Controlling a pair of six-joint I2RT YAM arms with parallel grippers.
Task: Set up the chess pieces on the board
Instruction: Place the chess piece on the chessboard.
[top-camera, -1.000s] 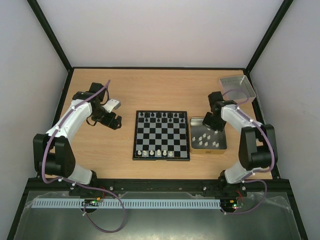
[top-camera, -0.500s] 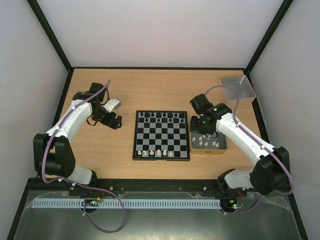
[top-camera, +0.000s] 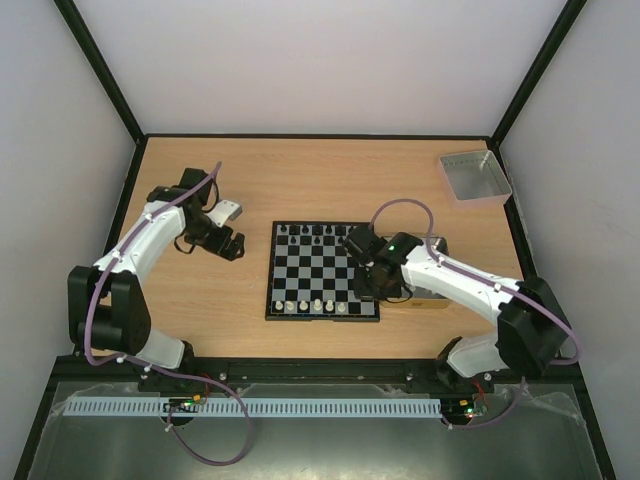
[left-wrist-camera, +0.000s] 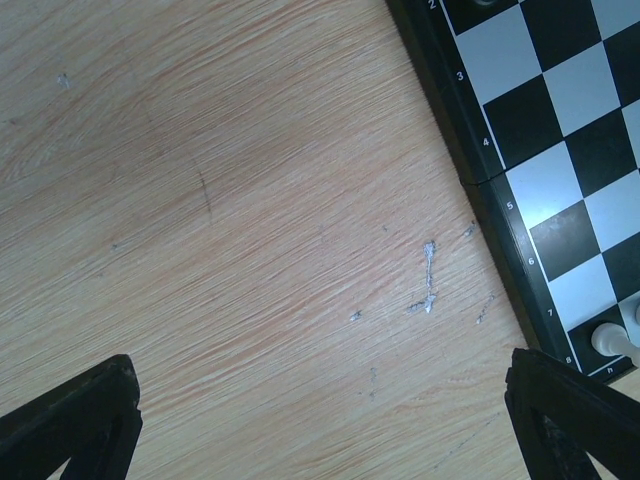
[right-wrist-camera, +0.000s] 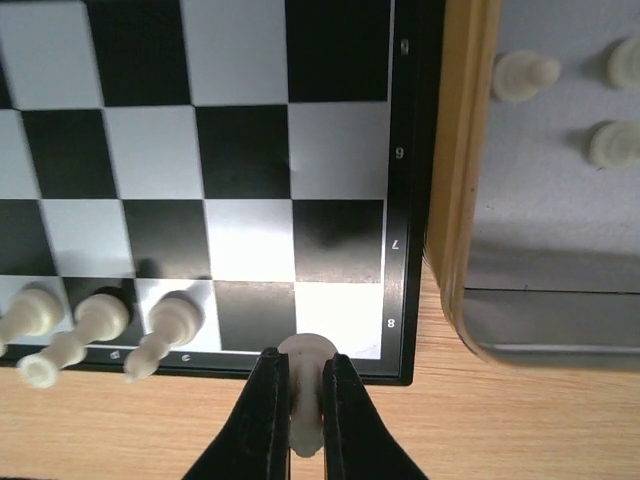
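The board (top-camera: 322, 270) lies mid-surface (top-camera: 300, 180), a tray (right-wrist-camera: 545, 240) just beside its right edge, a bin (top-camera: 474, 176) far back right.

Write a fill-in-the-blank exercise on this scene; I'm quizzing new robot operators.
1. The right gripper pinches a ___ chess piece.
2. The left gripper has its jaws ___.
3. The tray lies to the ___ of the board.
Missing words: cream-white; open; right.

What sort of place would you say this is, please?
Probably a robotics lab test cell: plain white panels in a black frame enclose a wooden table, with a small chessboard as the task prop.
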